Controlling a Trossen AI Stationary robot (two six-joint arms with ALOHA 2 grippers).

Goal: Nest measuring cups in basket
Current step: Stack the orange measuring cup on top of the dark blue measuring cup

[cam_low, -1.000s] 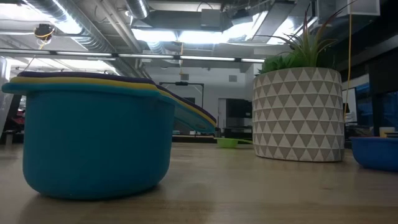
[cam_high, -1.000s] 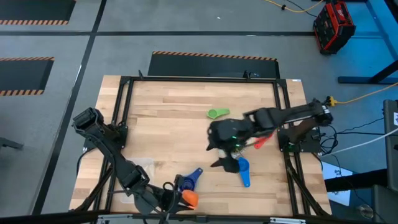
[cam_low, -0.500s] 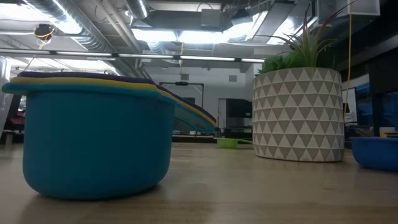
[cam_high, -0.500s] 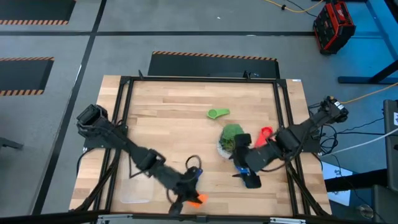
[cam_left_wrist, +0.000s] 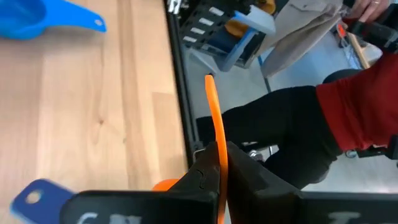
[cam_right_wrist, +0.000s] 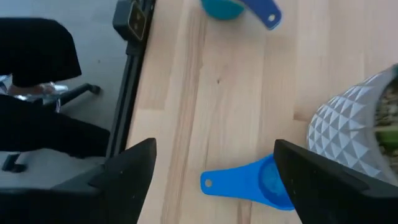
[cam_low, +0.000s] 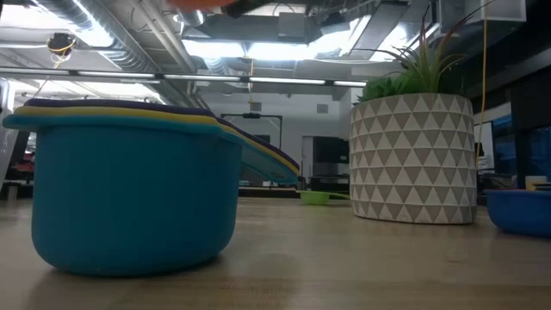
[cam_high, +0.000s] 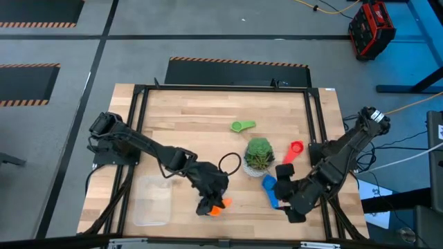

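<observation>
While both dark arms reach low over the pale wooden worktop (cam_high: 187, 131), its far half lies bare except for a small green plastic measuring cup (cam_high: 241, 126) at about 12 o'clock from the centre. A leafy green plant in a white triangle-patterned pot (cam_high: 258, 155) stands just right of centre, between the two arms, and in the low view it blocks much of the right side. Toward 7 o'clock, near the front edge, lies the clear translucent rectangular plastic basket (cam_high: 154, 200), with nothing visible inside it and open wood on its far side.

At 6 o'clock, right of the basket and apart from it, the left claw (cam_high: 210, 205) is clamped on the flat handle of an orange plastic measuring cup (cam_high: 217, 207); the left wrist view shows its fingers (cam_left_wrist: 199, 180) pinching that thin handle edge-on, with a person in dark trousers and a red top beyond the worktop's front edge. The right claw (cam_high: 285, 205) hangs at 4 o'clock near the right frame rail, fingers spread wide and holding nothing. A bright blue plastic measuring cup (cam_high: 270, 189) lies just beside it, at the pot's near side. A red plastic measuring cup (cam_high: 294, 150) rests at 3 o'clock of the plant. A large teal cup with smaller ones stacked inside (cam_low: 129, 189) fills the left of the low view.
</observation>
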